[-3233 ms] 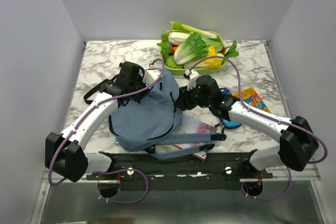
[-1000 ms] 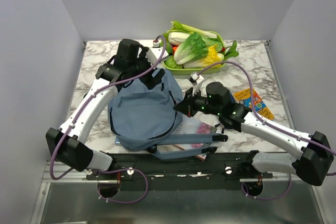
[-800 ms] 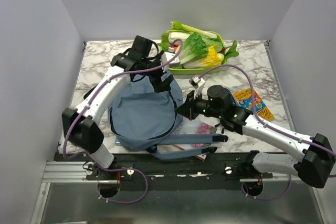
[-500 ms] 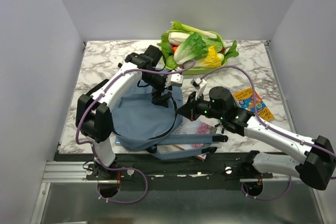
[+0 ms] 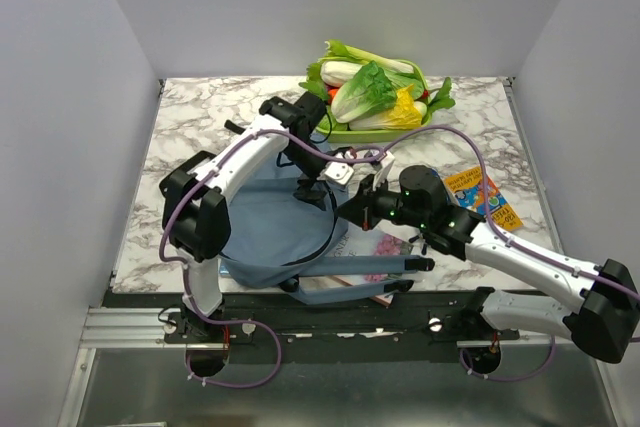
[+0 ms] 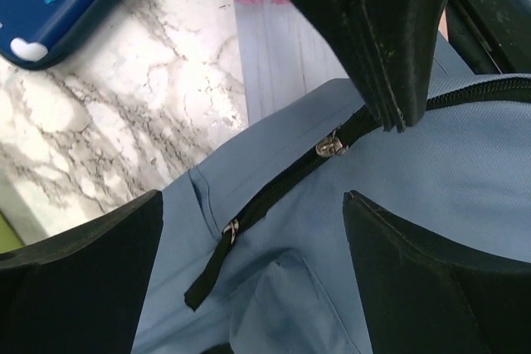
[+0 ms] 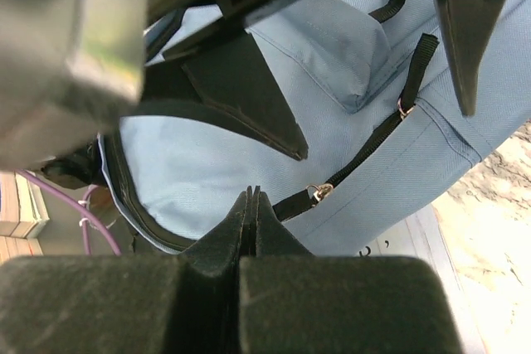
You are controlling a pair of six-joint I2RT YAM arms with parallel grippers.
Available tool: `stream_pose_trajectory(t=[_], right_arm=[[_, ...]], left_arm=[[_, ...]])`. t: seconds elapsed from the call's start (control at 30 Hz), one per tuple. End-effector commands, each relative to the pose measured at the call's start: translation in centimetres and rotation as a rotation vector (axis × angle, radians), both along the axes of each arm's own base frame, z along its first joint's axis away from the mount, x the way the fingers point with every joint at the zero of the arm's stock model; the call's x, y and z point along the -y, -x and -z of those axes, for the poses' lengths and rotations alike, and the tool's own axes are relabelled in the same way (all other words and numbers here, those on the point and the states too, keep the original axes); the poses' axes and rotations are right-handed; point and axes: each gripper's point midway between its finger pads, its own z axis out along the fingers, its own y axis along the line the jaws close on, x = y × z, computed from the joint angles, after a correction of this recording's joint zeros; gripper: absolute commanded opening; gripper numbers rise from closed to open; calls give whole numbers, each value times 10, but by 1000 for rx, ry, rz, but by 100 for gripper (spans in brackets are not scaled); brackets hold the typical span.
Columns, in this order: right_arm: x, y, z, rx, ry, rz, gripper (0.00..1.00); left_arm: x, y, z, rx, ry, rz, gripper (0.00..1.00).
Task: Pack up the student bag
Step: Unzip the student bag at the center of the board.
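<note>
Marble table (image 5: 190,147) carrying bag (image 5: 265,232), lying centre-left of top view. Left gripper (image 6: 253,271) hovering spread wide over zipper (image 6: 282,184), grasping nothing. Right gripper (image 7: 251,198) sitting clenched, seemingly empty, beside it. Risk: crowded arms colliding, or fingers snagging fabric instead of pull.

2 arms (image 5: 245,152): white shells on the links, black housings at the joints. A purple cable (image 5: 440,130) trails along each. The right arm (image 5: 530,262) shows green lights (image 5: 410,211) at its wrist. The fingers (image 6: 83,279) are black wedges.
</note>
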Motion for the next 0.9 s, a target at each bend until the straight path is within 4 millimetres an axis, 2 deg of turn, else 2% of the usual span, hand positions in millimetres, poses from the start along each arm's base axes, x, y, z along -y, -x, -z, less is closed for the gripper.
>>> stream_pose_trajectory(t=[0.0,0.07,0.13,0.23,0.57,0.7,0.8,0.83,0.87], right_arm=[[-2,8,-16,32,-50,-29,1],[-2,8,-18,37,-55,-29,1],[-2,8,-21,41,-61,-27,1],[-2,7,-26,51,-75,-28,1],[-1,7,-27,64,-80,-25,1],[-1,5,-31,73,-82,-18,1],[-1,6,-33,77,-86,-22,1],[-1,6,-34,76,-87,-21,1],[-1,6,-34,76,-87,-21,1]], left_arm=[[5,11,14,-29,-10,87,91],[6,10,14,-28,-21,106,80],[5,14,24,-64,-71,131,70],[4,7,31,-70,-120,121,62],[-20,6,49,58,-187,160,50],[-16,4,51,49,-181,135,41],[-8,0,49,48,-145,108,26],[-6,-1,48,49,-137,99,8],[-6,-1,50,46,-137,89,0]])
